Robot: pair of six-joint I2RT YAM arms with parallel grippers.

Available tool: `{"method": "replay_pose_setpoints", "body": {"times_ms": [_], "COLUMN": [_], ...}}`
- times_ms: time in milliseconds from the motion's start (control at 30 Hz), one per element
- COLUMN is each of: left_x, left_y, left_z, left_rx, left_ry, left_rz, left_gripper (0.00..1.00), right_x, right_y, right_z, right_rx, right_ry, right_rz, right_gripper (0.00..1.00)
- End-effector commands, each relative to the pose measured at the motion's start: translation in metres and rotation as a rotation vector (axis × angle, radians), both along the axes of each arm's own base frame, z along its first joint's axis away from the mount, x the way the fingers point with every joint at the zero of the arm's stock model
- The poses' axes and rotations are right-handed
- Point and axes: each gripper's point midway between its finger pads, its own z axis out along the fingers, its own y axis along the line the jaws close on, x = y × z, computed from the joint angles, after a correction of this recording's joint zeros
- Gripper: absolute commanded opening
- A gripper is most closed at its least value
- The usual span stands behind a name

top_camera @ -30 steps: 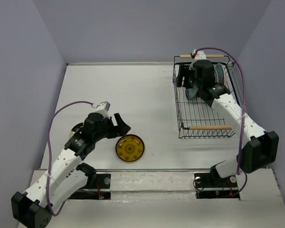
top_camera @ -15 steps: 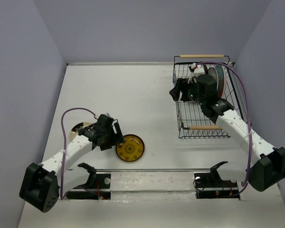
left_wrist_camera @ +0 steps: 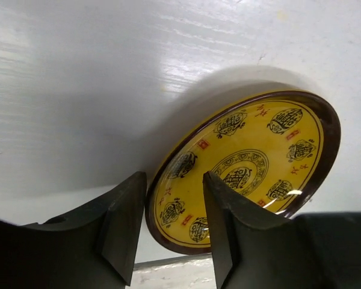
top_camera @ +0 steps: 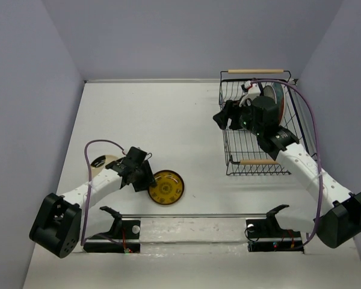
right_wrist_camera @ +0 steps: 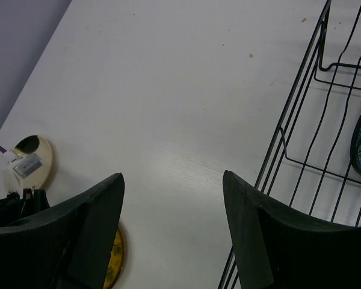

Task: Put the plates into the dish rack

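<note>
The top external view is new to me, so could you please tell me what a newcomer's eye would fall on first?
Probably the amber-yellow plate lying near the table's front edge, with the left gripper open astride its left rim. Next comes the black wire dish rack at the far right, with plates standing on edge at its far end and the right gripper open and empty by its left wall.

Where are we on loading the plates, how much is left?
Done: some plates stand on edge at the dish rack's far end; their count is unclear. In hand: the open left tool straddles the amber-yellow plate's rim, not gripping yet. Left: that plate and the cream plate on the table. The right tool is open and empty.
</note>
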Motion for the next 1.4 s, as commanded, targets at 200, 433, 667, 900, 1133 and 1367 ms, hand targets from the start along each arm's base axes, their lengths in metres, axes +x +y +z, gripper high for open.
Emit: {"method": "replay_pose_setpoints", "body": {"times_ms": [200,433,667,900,1133,1367], "left_x": [-0.001,0.032,0.048,0.042,0.039,0.048], "left_y": [-0.020,-0.049,-0.073,-0.075,-0.063,-0.046], "left_z": [-0.009,0.067,0.179,0.225,0.265,0.274], "left_rx": [-0.141,-0.340,-0.571,-0.621,-0.585,-0.463], "left_ry": [-0.033,-0.315,-0.720,-0.883,-1.053,-1.125], "left_rz": [-0.019,-0.094,-0.224,-0.301,-0.316,-0.276], "left_gripper": [0.06,0.06,0.05,0.06,0.05,0.70], "right_x": [-0.027,-0.082,-0.086,-0.081,-0.105,-0.113], "right_y": [0.037,0.098,0.111,0.103,0.121,0.133], "right_z": [0.037,0.046,0.023,-0.012,-0.034,0.012], "right_rx": [0.104,0.085,0.015,-0.023,0.061,0.204], "right_ry": [-0.086,-0.068,-0.018,0.083,0.199,0.118], "right_rz": [0.221,0.569,0.566,0.490,0.611,0.671], "right_gripper": [0.71,0.72,0.90,0.94,0.70,0.07]}}
